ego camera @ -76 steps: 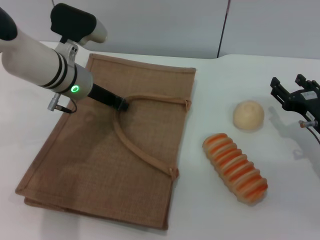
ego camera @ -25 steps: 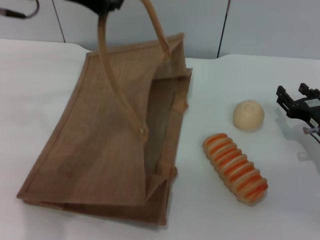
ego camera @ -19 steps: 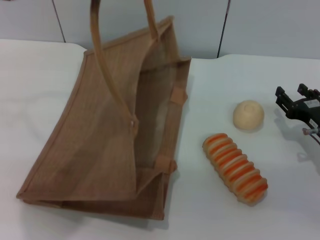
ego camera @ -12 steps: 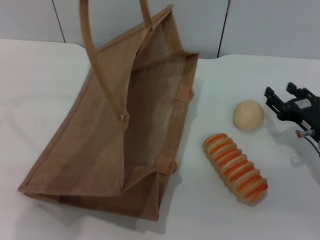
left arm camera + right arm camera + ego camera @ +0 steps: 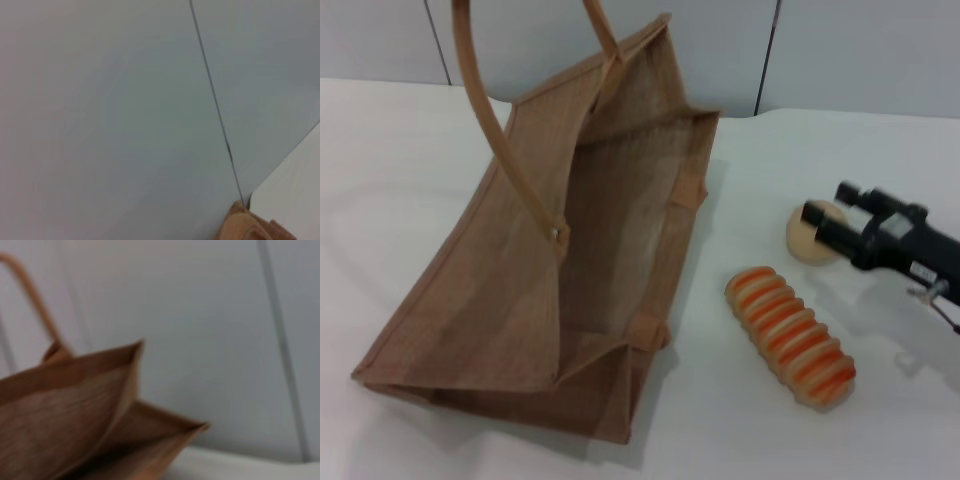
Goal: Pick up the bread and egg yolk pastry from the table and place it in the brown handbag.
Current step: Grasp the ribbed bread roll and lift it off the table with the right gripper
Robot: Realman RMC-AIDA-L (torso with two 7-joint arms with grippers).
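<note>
The brown handbag (image 5: pixel 510 290) lies on the white table with its upper side pulled up by a strap handle (image 5: pixel 485 120) that runs out of the top of the head view, so its mouth gapes toward the foods. My left gripper is out of view. The egg yolk pastry (image 5: pixel 801 243) sits right of the bag, partly covered by my right gripper (image 5: pixel 832 206), which is open and hangs just over it. The striped bread (image 5: pixel 790 335) lies nearer, untouched. The right wrist view shows the bag's open mouth (image 5: pixel 75 405).
A grey panelled wall (image 5: pixel 840 50) stands behind the table. The white table (image 5: pixel 740 440) runs in front of the bread. A corner of the bag (image 5: pixel 250 227) shows in the left wrist view against the wall.
The bag went from lying flat to being lifted by its handle, its mouth opening wider. My right gripper moved left from the table's right edge to over the pastry.
</note>
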